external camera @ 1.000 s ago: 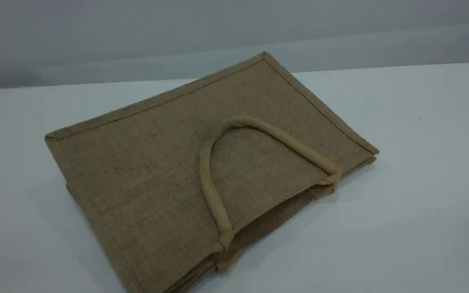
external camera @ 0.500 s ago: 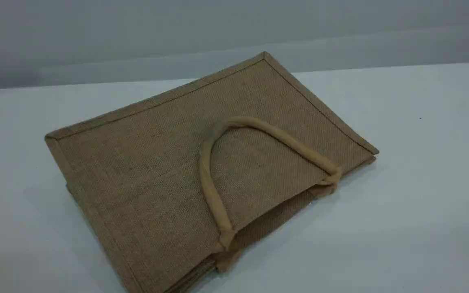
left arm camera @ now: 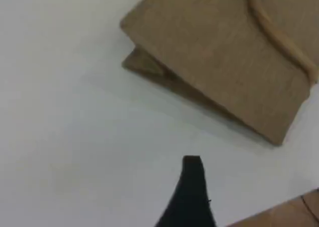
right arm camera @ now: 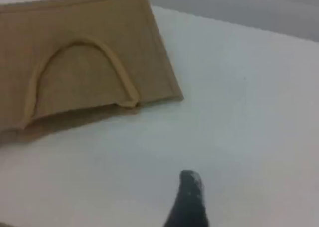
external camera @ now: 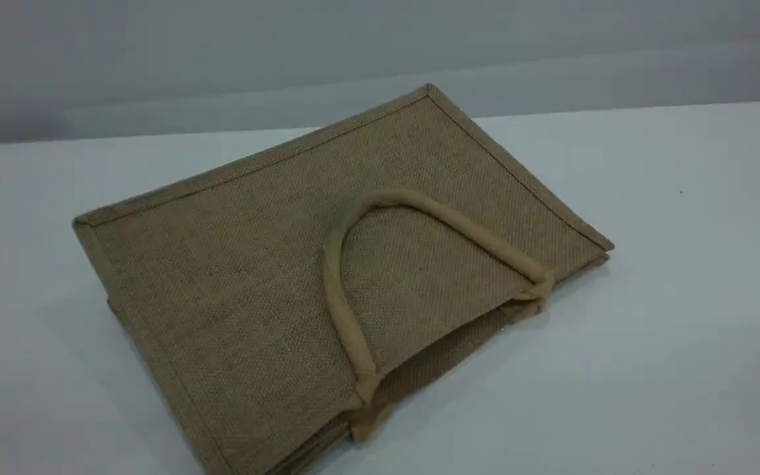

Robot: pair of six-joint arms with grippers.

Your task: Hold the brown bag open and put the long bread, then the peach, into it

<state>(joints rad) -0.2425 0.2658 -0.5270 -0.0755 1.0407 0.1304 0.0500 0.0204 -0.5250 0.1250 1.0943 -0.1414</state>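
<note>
The brown bag (external camera: pixel 254 264) lies flat on the white table, its mouth toward the near right and one beige handle (external camera: pixel 446 218) folded across its upper face. The long bread and the peach are out of view. No arm shows in the scene view. In the left wrist view one dark fingertip (left arm camera: pixel 192 169) hangs over bare table, apart from the bag (left arm camera: pixel 214 47) beyond it. The right wrist view shows one dark fingertip (right arm camera: pixel 189 187) above the table, short of the bag (right arm camera: pixel 75 27) and its handle (right arm camera: pixel 112 57). Nothing is held at either tip.
The white table (external camera: pixel 683 297) spreads around the bag, with a grey wall behind its far edge (external camera: pixel 617 109). A tan-brown strip (left arm camera: pixel 299 212) cuts across the bottom right corner of the left wrist view.
</note>
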